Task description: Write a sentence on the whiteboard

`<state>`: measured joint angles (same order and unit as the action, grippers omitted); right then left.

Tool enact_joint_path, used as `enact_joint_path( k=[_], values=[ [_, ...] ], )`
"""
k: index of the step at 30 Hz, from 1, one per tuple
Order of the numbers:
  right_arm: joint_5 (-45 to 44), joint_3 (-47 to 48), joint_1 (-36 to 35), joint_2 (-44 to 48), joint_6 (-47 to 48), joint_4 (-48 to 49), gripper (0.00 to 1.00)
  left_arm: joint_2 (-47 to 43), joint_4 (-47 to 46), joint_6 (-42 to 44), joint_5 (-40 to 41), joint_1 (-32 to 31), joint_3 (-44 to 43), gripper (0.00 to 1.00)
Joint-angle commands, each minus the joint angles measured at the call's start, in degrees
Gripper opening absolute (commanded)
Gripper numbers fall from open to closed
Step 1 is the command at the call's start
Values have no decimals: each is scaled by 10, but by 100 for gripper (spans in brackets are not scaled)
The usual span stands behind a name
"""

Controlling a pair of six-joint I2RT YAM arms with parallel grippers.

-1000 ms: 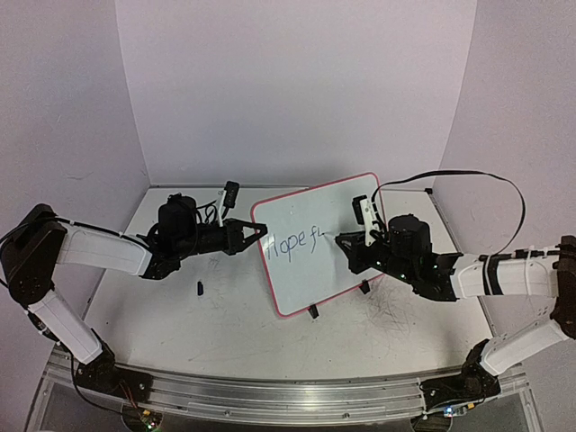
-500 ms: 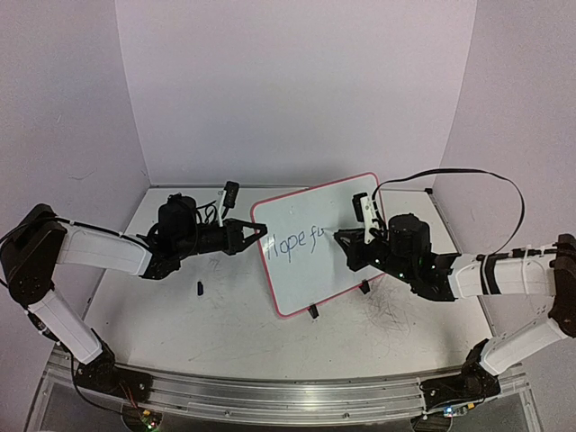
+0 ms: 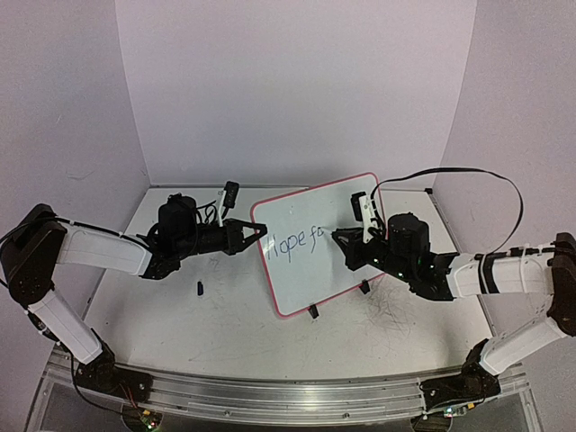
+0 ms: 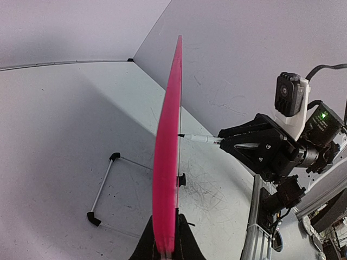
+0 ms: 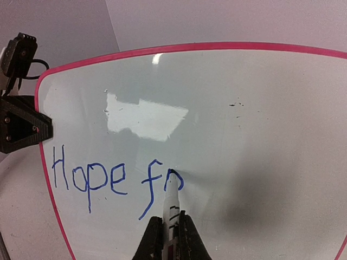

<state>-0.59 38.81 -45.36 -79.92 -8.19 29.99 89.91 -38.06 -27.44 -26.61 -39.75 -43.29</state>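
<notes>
The whiteboard (image 3: 310, 270) stands tilted on edge in the middle of the table, white with a pink rim. My left gripper (image 3: 262, 231) is shut on its left edge; from the left wrist the board (image 4: 165, 162) shows edge-on between the fingers (image 4: 187, 241). My right gripper (image 3: 344, 239) is shut on a white marker (image 5: 172, 208) whose tip touches the board's face (image 5: 255, 114). The sentence (image 5: 114, 177), in blue, reads "Hope fo", and the marker tip sits on the "o". The same writing (image 3: 295, 243) is visible from above.
A small black cap (image 3: 199, 288) lies on the table left of the board. The board's black feet (image 3: 312, 311) rest on the table. A thin wire stand (image 4: 104, 185) lies behind the board. Old scribbles (image 3: 396, 315) mark the table at right. Walls close in on three sides.
The right gripper has shifted slightly left and up with the marker, and the stroke after "f" has grown into an "o". The left gripper and board have held still.
</notes>
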Motion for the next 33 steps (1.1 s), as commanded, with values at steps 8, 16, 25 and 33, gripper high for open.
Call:
enact_joint_path(
  k=[8, 16, 25, 33],
  values=[
    [1, -7, 20, 47, -3, -7, 0, -10, 14, 55, 24, 1, 0, 0],
    [23, 8, 19, 29, 8, -6, 0, -12, 15, 54, 25, 1, 0, 0],
    [23, 14, 19, 20, 9, 1, 0, -8, 16, 55, 22, 1, -3, 0],
    [15, 20, 19, 8, 9, 1, 0, -11, 17, 56, 23, 1, -1, 0]
  ],
)
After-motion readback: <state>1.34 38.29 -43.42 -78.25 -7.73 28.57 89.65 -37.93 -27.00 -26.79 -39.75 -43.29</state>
